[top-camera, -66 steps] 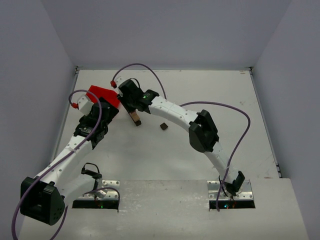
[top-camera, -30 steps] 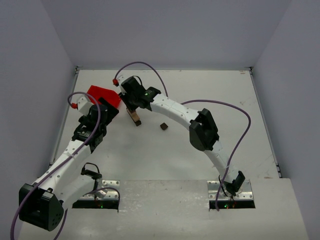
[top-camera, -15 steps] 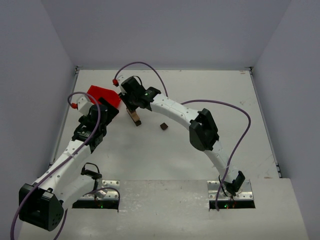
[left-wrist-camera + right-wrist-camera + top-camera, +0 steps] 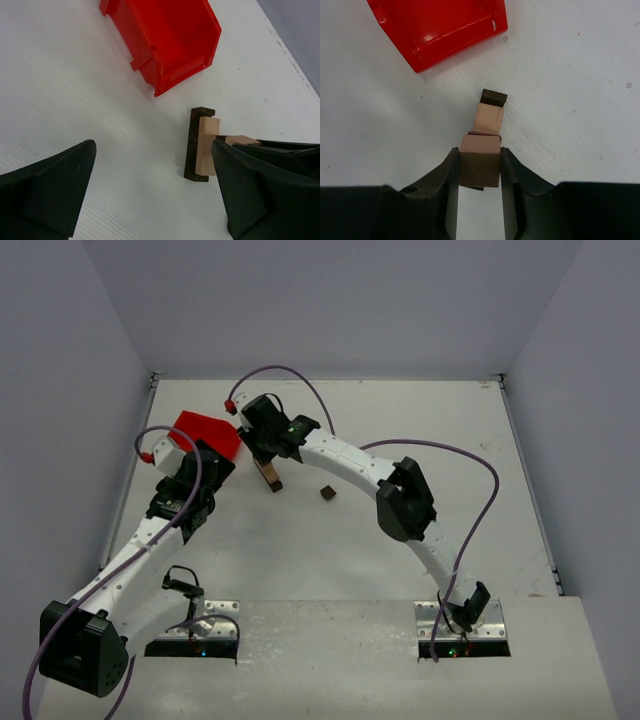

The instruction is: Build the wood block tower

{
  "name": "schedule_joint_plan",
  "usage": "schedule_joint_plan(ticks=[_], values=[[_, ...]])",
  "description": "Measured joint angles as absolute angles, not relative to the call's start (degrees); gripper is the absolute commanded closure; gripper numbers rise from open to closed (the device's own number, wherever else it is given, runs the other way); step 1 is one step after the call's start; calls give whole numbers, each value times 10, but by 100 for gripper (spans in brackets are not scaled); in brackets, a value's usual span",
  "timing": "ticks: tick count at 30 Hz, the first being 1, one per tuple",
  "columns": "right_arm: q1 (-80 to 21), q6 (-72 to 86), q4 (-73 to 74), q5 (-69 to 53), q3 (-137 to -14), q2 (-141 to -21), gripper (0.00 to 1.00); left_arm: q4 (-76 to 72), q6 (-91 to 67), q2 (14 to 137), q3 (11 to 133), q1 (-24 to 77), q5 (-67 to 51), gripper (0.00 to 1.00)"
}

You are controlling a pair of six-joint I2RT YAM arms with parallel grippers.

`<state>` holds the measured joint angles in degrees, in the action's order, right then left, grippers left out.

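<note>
The wood block tower [image 4: 268, 477] is a stepped stack of tan and dark cubes standing just right of the red bin. My right gripper [image 4: 264, 447] is directly above it, shut on a light tan cube [image 4: 480, 161] at the tower's top [image 4: 489, 118]. Whether that cube rests on the stack I cannot tell. In the left wrist view the tower [image 4: 202, 146] lies ahead near my right finger [image 4: 260, 190]. My left gripper [image 4: 207, 478] hovers left of the tower, open and empty [image 4: 155, 200]. A loose dark cube [image 4: 326, 492] lies on the table right of the tower.
The red bin [image 4: 208, 432] lies at the back left, close behind both grippers; it also shows in the left wrist view [image 4: 165, 35] and the right wrist view [image 4: 440, 30]. Grey walls enclose the white table [image 4: 400, 560].
</note>
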<state>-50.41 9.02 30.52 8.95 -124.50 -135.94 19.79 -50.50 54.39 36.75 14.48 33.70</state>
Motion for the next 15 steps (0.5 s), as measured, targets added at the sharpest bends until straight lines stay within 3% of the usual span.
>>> schedule_joint_plan(ticks=[8, 11, 15], values=[[-504, 90, 305, 90, -1246, -1359, 62, 212, -520, 544, 368, 145, 350, 0], [-504, 89, 305, 90, -1246, -1359, 51, 213, -523, 544, 368, 145, 351, 0], [-504, 88, 305, 90, -1246, -1359, 49, 213, -524, 545, 368, 145, 352, 0]])
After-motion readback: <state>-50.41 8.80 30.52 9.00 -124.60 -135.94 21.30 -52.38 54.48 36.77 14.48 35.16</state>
